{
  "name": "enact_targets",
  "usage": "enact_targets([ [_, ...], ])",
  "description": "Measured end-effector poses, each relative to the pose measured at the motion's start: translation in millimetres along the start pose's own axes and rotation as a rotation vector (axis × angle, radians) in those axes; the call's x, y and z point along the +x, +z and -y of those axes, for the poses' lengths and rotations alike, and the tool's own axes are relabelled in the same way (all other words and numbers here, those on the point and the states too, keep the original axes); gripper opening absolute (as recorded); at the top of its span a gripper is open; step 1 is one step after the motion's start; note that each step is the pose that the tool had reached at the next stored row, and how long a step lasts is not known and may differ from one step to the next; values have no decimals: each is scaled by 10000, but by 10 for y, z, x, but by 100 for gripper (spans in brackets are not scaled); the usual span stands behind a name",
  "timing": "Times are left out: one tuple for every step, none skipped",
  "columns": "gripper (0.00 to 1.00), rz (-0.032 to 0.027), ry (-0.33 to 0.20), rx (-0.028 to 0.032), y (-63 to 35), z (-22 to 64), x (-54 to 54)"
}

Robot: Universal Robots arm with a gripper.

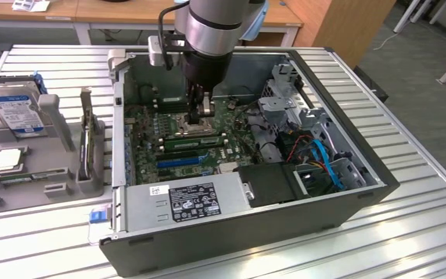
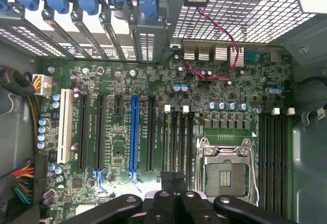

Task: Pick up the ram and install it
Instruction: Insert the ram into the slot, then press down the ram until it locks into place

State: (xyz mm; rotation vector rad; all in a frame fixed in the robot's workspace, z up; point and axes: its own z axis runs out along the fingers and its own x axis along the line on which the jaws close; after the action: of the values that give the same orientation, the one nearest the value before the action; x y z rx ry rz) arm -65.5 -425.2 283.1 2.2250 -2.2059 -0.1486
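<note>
One computer case (image 1: 339, 174) lies open. One arm (image 1: 207, 29) reaches straight down into it. Its claw (image 1: 198, 119) is closed above the green board (image 2: 153, 86), gripping nothing I can see.

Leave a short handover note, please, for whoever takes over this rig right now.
Gripper: shut, down inside the computer case, over the motherboard beside the processor socket.
Ram: green stick lying along the memory slots under the gripper; I cannot tell if it is clamped.
Done: ram brought to the slots.
Left: full seating not confirmed.
</note>
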Motion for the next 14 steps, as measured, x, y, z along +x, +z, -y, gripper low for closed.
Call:
enact_targets([
  [11,0,0,0,0,0,0],
  [11,0,-1,0,0,0,0],
  [11,0,-1,0,0,0,0],
  [11,0,-1,0,0,0,0],
  [11,0,-3,0,0,0,0],
  [11,0,-5,0,0,0,0],
  [11,0,-6,0,0,0,0],
  [11,0,-5,0,0,0,0],
  [11,0,-6,0,0,0,0],
  [11,0,-7,0,0,0,0],
  [11,0,-7,0,0,0,0],
  [11,0,-7,0,0,0,0],
  [11,0,-7,0,0,0,0],
  [11,0,-8,0,0,0,0],
])
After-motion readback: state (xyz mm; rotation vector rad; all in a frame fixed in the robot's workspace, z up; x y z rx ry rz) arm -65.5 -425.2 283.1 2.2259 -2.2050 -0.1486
